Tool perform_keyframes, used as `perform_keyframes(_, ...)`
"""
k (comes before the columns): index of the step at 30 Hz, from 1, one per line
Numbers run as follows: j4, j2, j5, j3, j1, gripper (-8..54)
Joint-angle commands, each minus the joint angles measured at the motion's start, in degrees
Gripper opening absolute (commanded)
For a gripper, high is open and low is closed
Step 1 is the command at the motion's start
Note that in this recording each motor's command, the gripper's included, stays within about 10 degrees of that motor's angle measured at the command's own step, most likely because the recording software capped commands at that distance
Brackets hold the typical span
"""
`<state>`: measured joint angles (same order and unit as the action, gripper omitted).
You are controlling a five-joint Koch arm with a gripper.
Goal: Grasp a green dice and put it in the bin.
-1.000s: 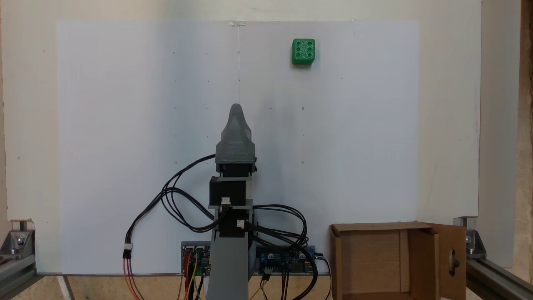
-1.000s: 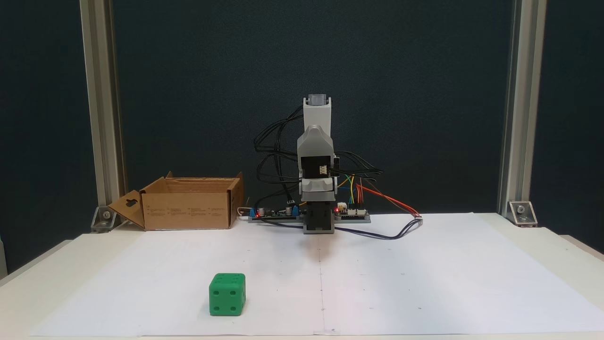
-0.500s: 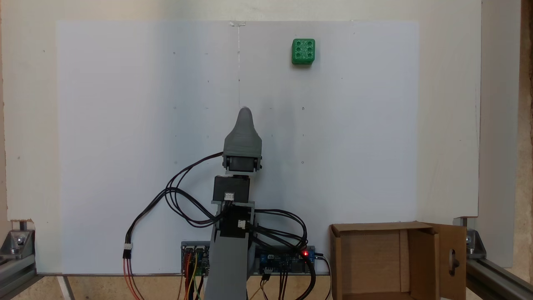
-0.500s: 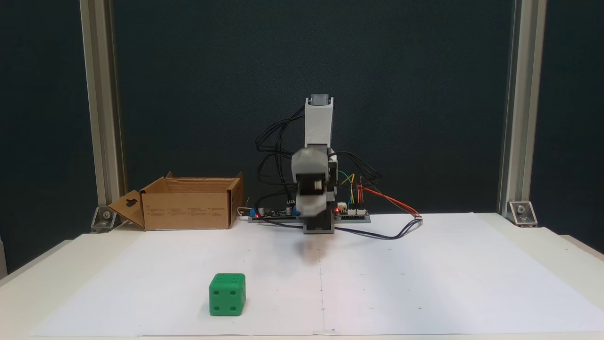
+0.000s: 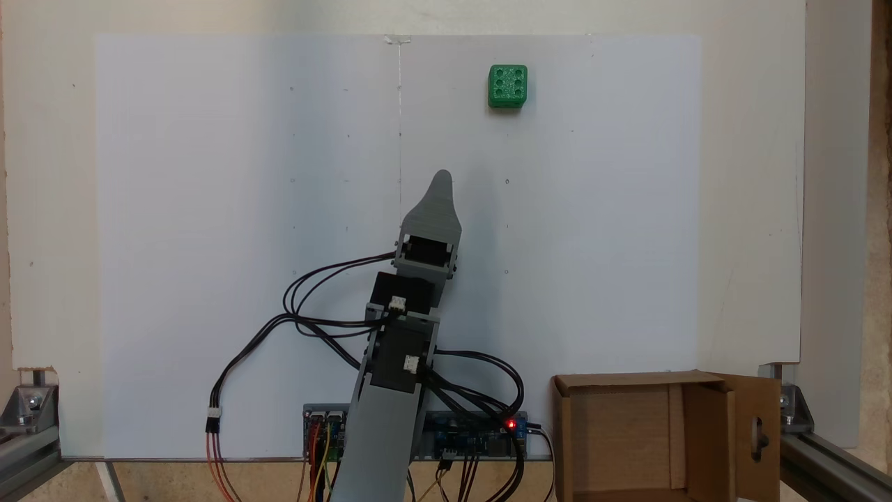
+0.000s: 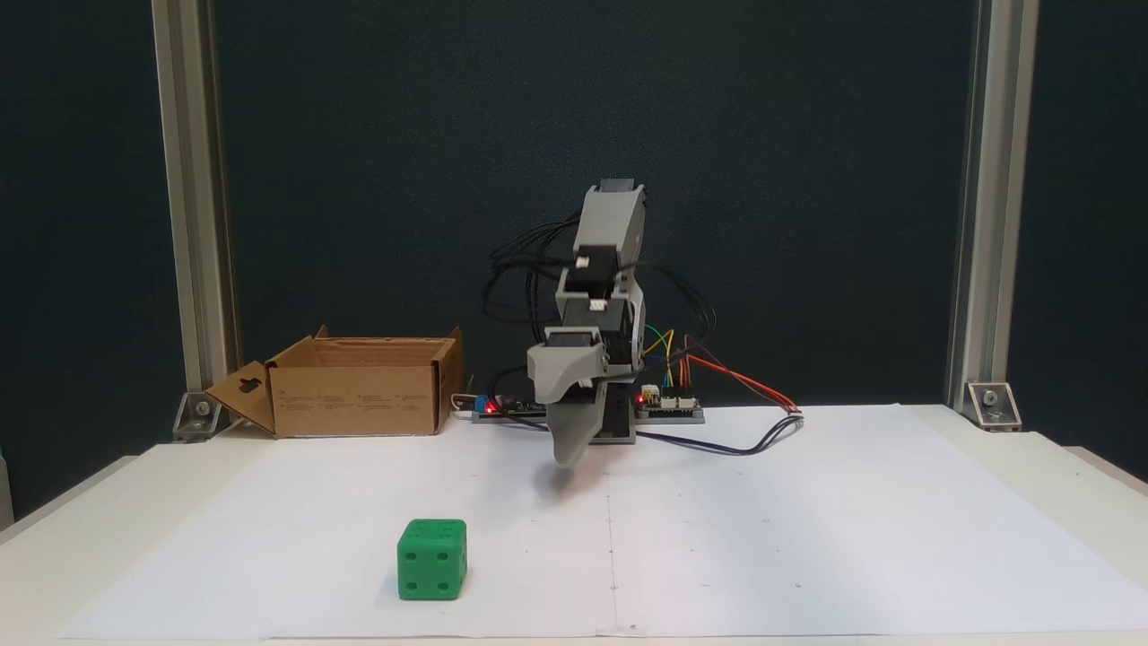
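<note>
In both fixed views the die (image 5: 507,86) sits ungrasped, well apart from the gripper (image 5: 442,178) (its opening can't be told) and the bin (image 5: 697,380): everything remains.

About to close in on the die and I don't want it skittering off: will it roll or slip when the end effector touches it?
The die sits flat on one face on the paper, so it probably slides rather than rolls. Its rounded edges and smooth-looking plastic may let it slip from an off-centre pinch. It looks rigid, likely light, and the flat opposite faces should take a squeeze.
</note>
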<state>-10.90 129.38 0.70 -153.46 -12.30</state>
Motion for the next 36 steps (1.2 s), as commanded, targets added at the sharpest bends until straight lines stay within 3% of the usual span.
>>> perform_keyframes(1, 9.2, 5.9, -2.6, 7.9, -0.7, 42.9)
perform_keyframes(6, 27.6, 4.0, -2.1, 19.5, -1.6, 42.9)
perform_keyframes(15, 50.4, -8.8, -1.1, 35.8, -2.0, 42.9)
perform_keyframes(36, 94.2, -49.0, -1.1, 104.9, -12.3, 43.7)
